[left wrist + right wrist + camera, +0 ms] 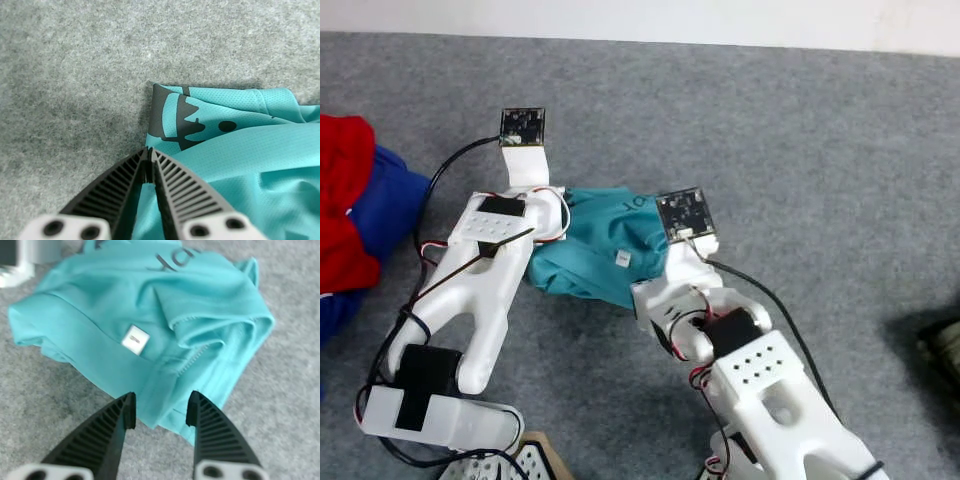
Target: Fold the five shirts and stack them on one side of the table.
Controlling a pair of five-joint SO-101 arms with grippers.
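Right gripper (161, 407) is seen with its fingers spread apart, and the near hem of the teal shirt (150, 315) is straddled by them without being touched. Left gripper (149, 152) is shown with its fingers pressed together at the shirt's opposite edge, where a fold of cloth appears to be pinched.

From above, the teal shirt (595, 250) is found bunched at the middle of the grey tabletop (770, 120). Its long axis is judged to run roughly from 9 to 3 o'clock. It is flanked by the left arm at 9 o'clock and the right arm at about 4 o'clock, so each end is nearest to one arm.

The shirt is crumpled and partly doubled over. A dark print (175, 122) and a small white tag (135, 339) are exposed. Red and blue shirts (350, 210) are heaped well apart at 9 o'clock.
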